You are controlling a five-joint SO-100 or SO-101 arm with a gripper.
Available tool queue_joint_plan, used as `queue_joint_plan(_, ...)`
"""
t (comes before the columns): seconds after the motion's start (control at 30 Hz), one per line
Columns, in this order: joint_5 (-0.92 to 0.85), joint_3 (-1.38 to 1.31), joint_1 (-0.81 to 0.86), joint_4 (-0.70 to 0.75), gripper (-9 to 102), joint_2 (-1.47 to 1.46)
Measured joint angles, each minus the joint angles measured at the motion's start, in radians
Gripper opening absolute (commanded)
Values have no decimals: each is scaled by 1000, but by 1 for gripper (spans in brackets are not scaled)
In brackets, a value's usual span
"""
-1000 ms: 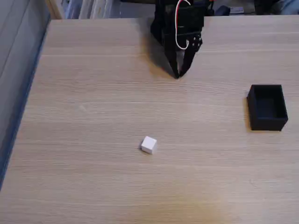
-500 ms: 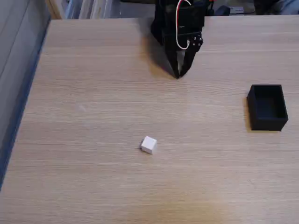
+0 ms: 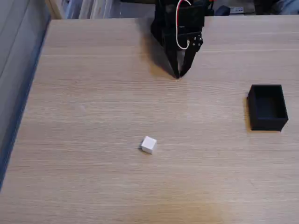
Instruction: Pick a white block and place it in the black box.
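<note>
**Currently the block is free on the table and the gripper is closed at the far edge**

Seen from the fixed view, the gripper is found near the far side of the wooden table, a little to the right of the middle of the picture. Its two dark fingers are pointed downward and toward the camera, and their tips are brought together into one point, so that no gap is seen between them. Nothing is held there. Whether the tips are touching the table surface or are only just above it cannot be told with certainty from this angle. A white and red cable is seen running down the black body of the arm.

The white block is lying on the table in the lower middle part of the picture, well apart from the gripper and a little to the left of it. It is turned slightly, so that one corner is facing the camera.

The black box is placed near the right edge of the table, upright and open at the top. Its inside appears dark and no content is made out. It is well apart from both the block and the gripper.
</note>
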Motion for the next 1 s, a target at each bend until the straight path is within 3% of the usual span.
queue_joint_plan(0.73, -28, 0, -3, -2, 0, -5)
queue_joint_plan(1.0, 31, -144, -57, -51, 0, -216)
